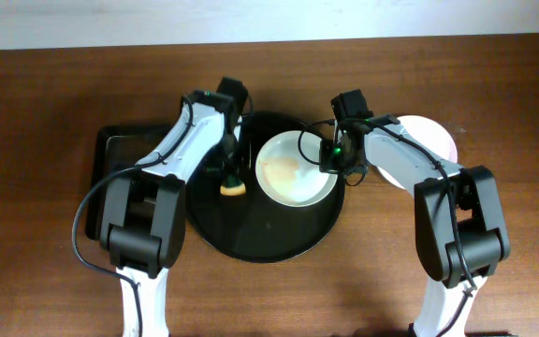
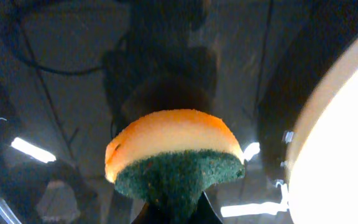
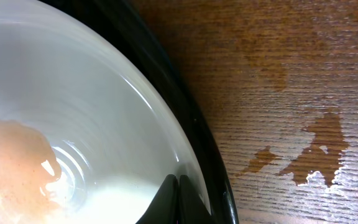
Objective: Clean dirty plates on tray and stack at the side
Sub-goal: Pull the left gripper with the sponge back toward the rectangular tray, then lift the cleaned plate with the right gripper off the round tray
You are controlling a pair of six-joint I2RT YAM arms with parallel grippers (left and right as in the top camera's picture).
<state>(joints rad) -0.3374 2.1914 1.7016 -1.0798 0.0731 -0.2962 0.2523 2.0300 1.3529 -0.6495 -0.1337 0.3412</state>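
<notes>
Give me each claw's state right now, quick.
Left claw: closed, holding the sponge.
Right claw: closed, pinching the rim of the plate.

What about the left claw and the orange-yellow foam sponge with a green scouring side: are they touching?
Touching. The left wrist view shows the left claw shut on the orange-yellow foam sponge, its green side pinched in the grip.

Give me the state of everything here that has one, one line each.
dirty plate: orange smear, lying on the round tray.
side plate: right of the tray, no smear visible, partly hidden.
left gripper: shut on the sponge.
right gripper: shut on the dirty plate's rim.
table: wet patches beside the tray.
</notes>
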